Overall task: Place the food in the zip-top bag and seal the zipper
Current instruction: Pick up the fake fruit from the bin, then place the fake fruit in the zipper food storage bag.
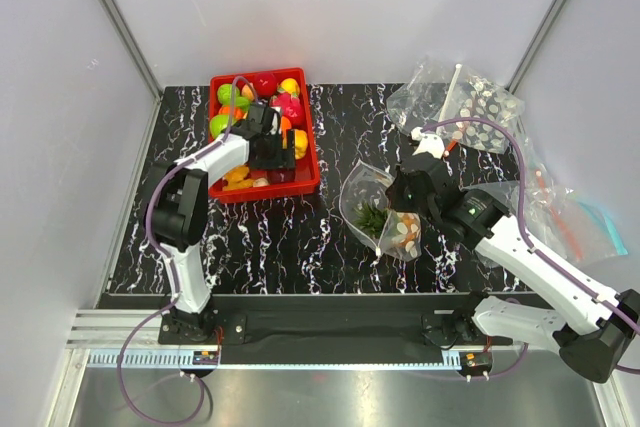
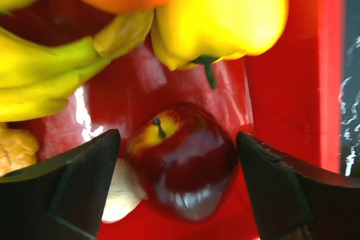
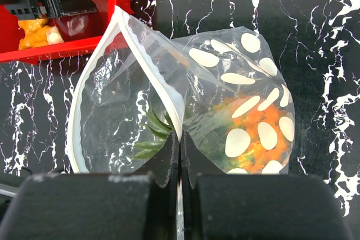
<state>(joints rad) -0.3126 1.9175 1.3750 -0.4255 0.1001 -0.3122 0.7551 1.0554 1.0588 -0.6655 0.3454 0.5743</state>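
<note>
- Left gripper is hovering wide open around the red apple in the far-left red tray.
- Right gripper is pinching the zip-top bag by its zipper mid-table, pineapple sitting inside.

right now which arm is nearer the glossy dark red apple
left: left fingers flank the apple in the red plastic tray; right fingers pinch the white-dotted clear bag outside it
</note>
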